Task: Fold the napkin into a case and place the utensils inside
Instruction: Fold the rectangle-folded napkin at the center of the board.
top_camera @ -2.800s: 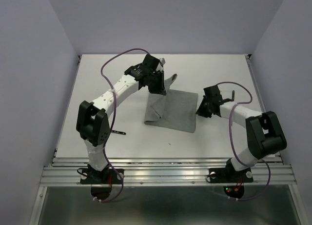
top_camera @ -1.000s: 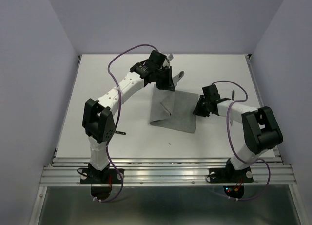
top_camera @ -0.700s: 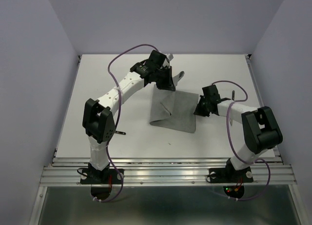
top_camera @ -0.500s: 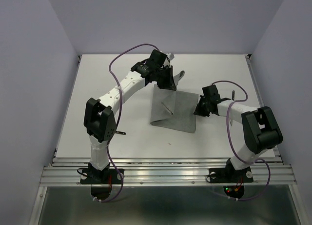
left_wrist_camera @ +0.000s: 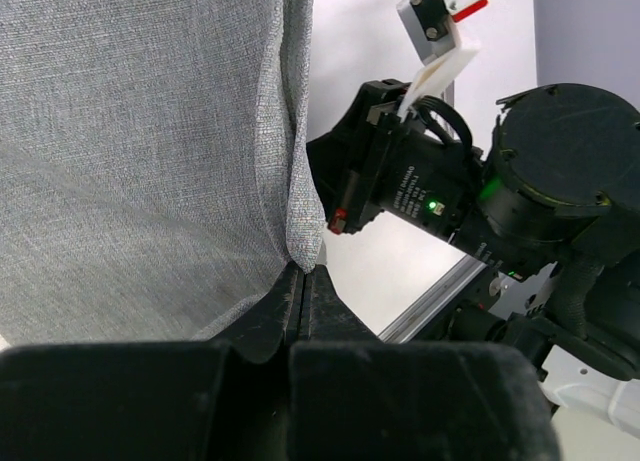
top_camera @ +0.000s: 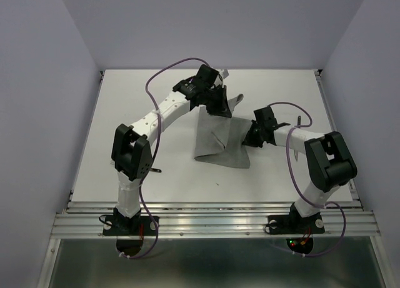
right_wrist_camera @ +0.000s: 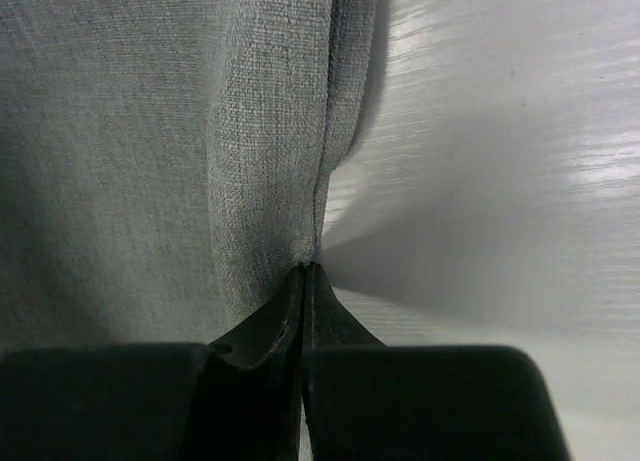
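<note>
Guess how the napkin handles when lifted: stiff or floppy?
Likely floppy: the napkin drapes and creases below the left gripper. Probably light: a thin pinched edge holds its raised part. Unlikely to slip, given the coarse weave in the right gripper's pinch.

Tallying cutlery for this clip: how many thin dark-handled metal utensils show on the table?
2. One thin dark-handled utensil lies front-left, by the left arm; the other lies right of the right gripper. More may hide under the grey cloth napkin.

Robot lab cell.
You see a white table [top_camera: 125, 100] boxed by plain walls [top_camera: 37, 82], robot arms [top_camera: 164, 109] bolted to an aluminium rail [top_camera: 212, 224].
</note>
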`<action>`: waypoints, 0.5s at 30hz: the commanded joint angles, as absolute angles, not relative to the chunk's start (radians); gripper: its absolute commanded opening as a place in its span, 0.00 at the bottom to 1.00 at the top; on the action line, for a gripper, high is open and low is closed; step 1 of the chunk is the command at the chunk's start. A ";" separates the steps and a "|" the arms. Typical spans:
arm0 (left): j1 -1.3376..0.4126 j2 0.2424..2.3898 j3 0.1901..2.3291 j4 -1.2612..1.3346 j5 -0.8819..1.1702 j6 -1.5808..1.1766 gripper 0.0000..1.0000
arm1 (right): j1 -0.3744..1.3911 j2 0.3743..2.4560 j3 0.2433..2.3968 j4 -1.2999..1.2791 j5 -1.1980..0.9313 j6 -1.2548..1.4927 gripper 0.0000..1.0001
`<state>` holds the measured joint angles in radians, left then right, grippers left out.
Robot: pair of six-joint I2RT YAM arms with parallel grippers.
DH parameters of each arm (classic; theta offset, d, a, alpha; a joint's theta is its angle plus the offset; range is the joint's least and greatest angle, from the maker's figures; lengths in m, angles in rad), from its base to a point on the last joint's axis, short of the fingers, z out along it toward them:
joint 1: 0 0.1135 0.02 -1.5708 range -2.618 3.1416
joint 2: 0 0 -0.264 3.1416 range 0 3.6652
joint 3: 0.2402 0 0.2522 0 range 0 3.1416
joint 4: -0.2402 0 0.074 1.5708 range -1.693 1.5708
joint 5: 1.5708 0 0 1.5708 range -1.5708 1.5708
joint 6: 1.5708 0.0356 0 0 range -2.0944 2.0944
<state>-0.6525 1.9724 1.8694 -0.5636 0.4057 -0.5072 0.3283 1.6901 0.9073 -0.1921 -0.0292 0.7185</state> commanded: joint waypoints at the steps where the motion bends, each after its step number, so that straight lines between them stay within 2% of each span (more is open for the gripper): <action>1: -0.663 1.980 1.931 -0.523 0.439 -0.529 0.00 | 0.350 1.723 0.928 -0.183 -0.022 0.755 0.01; 15: -0.704 2.016 1.941 -0.463 0.454 -0.595 0.00 | 0.350 1.733 0.917 -0.173 -0.005 0.782 0.01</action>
<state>-0.6735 2.0163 1.8919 -0.5243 0.4206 -0.5606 0.3412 1.7061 0.9138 -0.1699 -0.0303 0.7738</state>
